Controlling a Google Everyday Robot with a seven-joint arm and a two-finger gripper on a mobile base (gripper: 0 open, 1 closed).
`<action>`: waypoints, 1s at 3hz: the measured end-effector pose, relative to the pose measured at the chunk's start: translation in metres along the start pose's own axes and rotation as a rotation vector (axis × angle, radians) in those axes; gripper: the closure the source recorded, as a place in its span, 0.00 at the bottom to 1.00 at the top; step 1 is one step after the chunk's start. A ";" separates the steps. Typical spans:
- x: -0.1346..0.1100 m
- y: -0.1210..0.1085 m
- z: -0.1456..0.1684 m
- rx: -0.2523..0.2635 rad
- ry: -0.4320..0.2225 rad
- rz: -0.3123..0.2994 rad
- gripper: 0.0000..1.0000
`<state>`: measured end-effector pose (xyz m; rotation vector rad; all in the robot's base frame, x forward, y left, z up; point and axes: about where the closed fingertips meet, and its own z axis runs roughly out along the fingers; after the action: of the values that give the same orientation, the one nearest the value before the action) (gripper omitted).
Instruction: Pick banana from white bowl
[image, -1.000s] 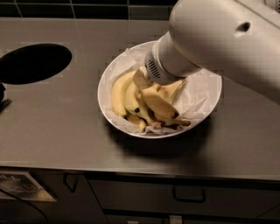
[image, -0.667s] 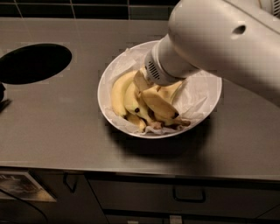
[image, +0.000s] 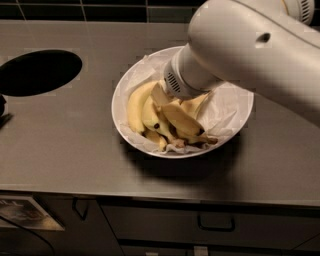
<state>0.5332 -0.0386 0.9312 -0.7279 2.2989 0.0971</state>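
We see the robot's thick white arm (image: 250, 55) reaching in from the upper right and covering the far right part of the white bowl (image: 120, 95), so much of what lies under its ribbed wrist is hidden from us. The claw (image: 161, 96) is down inside the bowl among the fruit, just at the upper end of the pile, and we cannot tell whether it is apart, together or clamped on anything. To the left, well apart from the bowl, a dark round hole (image: 39, 72) opens in the grey tabletop (image: 65, 150), and a small dark object (image: 2, 112) pokes in at the left edge. Dark wall tiles (image: 75, 7) run along the back. The bowl sits near the middle of the tabletop, with bare surface to its left and in front of it up to the front edge; below that edge are cabinet fronts with a dark handle (image: 216, 225). The bowl is lined with crinkled white paper (image: 225, 112). Inside it, the banana (image: 180, 120) lies across the middle, deeper yellow, its stem end pointing to the lower right rim, while paler bananas (image: 135, 106) are bunched against it on the left.
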 end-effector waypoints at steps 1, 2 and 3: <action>0.001 0.000 0.004 -0.001 0.008 0.000 0.54; 0.001 0.000 0.004 -0.001 0.008 0.000 0.71; 0.001 0.000 0.004 -0.001 0.008 0.000 0.95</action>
<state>0.5347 -0.0376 0.9280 -0.7306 2.3066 0.0953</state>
